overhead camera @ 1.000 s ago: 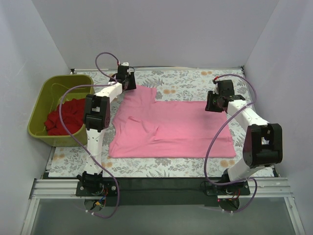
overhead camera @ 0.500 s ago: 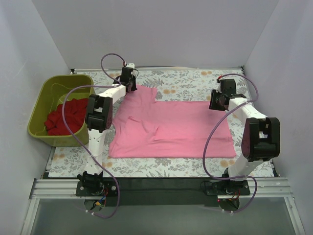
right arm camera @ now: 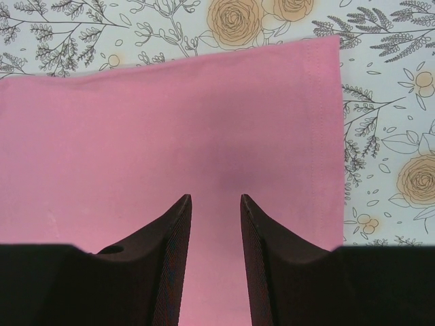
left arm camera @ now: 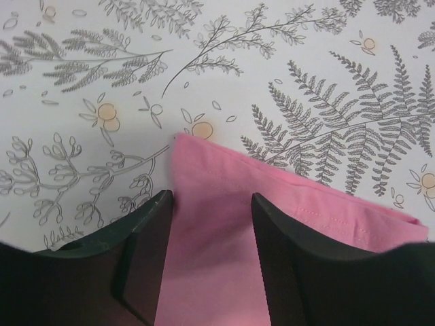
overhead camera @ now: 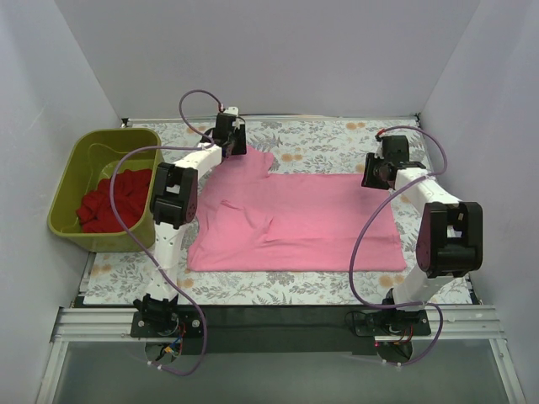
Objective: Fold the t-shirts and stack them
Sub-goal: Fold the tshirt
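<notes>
Left claw [left arm camera: 211, 198], right claw [right arm camera: 215, 199] are spread; pink t-shirt [overhead camera: 295, 220] corners just ahead should be pinched evenly, imo.

readable text: none in any view | pink t-shirt [right arm camera: 170, 122] ahead of right fingers [right arm camera: 170, 265]: plain cloth, stitched hem only | tablecloth [left arm camera: 102, 68] beyond left fingers [left arm camera: 144, 265]: printed ferns and flowers, no lettering
</notes>
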`<act>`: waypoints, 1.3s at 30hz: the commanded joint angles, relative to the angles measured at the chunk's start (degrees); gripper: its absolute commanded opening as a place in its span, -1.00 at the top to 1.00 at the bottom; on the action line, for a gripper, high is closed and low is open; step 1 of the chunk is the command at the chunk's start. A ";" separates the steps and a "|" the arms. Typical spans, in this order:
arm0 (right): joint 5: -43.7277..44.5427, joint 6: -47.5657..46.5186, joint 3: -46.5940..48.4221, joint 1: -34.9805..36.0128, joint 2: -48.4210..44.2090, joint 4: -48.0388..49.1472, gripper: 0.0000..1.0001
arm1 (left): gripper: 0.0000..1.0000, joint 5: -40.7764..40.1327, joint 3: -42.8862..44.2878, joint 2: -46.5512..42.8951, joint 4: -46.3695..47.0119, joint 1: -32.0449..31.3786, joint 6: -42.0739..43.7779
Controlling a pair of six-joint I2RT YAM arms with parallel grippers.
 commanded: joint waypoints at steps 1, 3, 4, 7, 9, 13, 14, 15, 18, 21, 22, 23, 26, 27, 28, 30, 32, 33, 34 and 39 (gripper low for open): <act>-0.33 -0.58 0.13 -0.83 -2.16 1.70 0.28 | 0.03 -2.41 -1.20 -6.23 -0.44 0.25 -2.98; -0.33 -0.75 -0.13 -1.18 -2.60 1.70 0.28 | -0.11 -3.55 -5.14 -10.69 -1.92 0.60 -4.56; -0.42 -0.75 -0.31 -1.35 -2.95 1.70 0.28 | -0.12 -3.91 -7.26 -12.38 -2.37 0.78 -5.35; -0.60 -0.67 -0.57 -1.71 -3.66 1.70 0.28 | -0.12 -4.00 -15.78 -19.39 -3.69 2.35 -8.60; -0.69 -0.75 -0.66 -1.79 -4.01 1.70 0.28 | -0.10 -3.82 -21.83 -24.14 -3.96 3.24 -9.49; -0.69 -0.84 -0.48 -1.97 -3.75 1.70 0.27 | -0.08 -3.39 -26.60 -27.24 -4.04 3.59 -7.56; -0.69 -0.75 -0.48 -1.97 -3.66 1.70 0.28 | -0.08 -3.21 -26.61 -27.25 -4.13 3.59 -7.21; -0.77 -0.75 -0.31 -1.97 -3.49 1.70 0.28 | -0.08 -3.29 -26.61 -26.99 -4.13 3.68 -6.86; -0.51 -0.75 0.22 -2.06 -2.43 1.79 0.28 | -0.11 -3.47 -25.04 -25.41 -4.31 3.77 -6.50; 1.42 -1.71 0.92 -2.50 -1.20 1.97 0.28 | -0.11 -3.65 -23.28 -23.56 -4.57 4.12 -6.15; 1.77 -1.98 1.10 -2.67 -0.42 2.05 0.28 | -0.11 -3.56 -22.93 -22.95 -4.57 4.29 -6.06; 2.38 -2.16 1.53 -2.76 0.03 2.23 0.29 | -0.11 -3.38 -21.79 -22.33 -4.57 4.38 -5.80; 2.22 -2.07 2.15 -5.13 1.61 3.11 0.29 | -0.11 -2.07 -19.94 -20.05 -4.66 4.56 -5.27; 2.04 -1.90 2.50 -6.01 2.13 3.63 0.29 | -0.11 -1.63 -18.80 -18.91 -4.57 4.65 -5.27; 1.95 -1.63 2.85 -6.36 3.18 3.81 0.30 | -0.11 -1.45 -18.27 -18.38 -4.31 4.65 -5.27; 1.51 -1.72 4.43 -7.06 4.42 3.99 0.29 | -0.13 -0.49 -16.69 -17.23 -4.40 4.65 -5.62; 1.51 -2.16 5.31 -7.42 6.09 4.43 0.30 | -0.15 0.13 -16.42 -16.35 -4.40 4.56 -5.62; 1.16 -2.42 6.36 -7.77 6.70 4.95 0.30 | -0.15 -0.04 -16.50 -16.26 -4.40 4.65 -5.36; 0.81 -3.12 6.72 -8.03 7.93 5.30 0.29 | -0.15 -0.13 -17.38 -16.96 -4.40 4.65 -5.45; -0.69 -6.11 9.44 -8.83 12.06 7.15 0.29 | -0.15 -0.83 -22.03 -20.47 -3.35 5.61 -5.53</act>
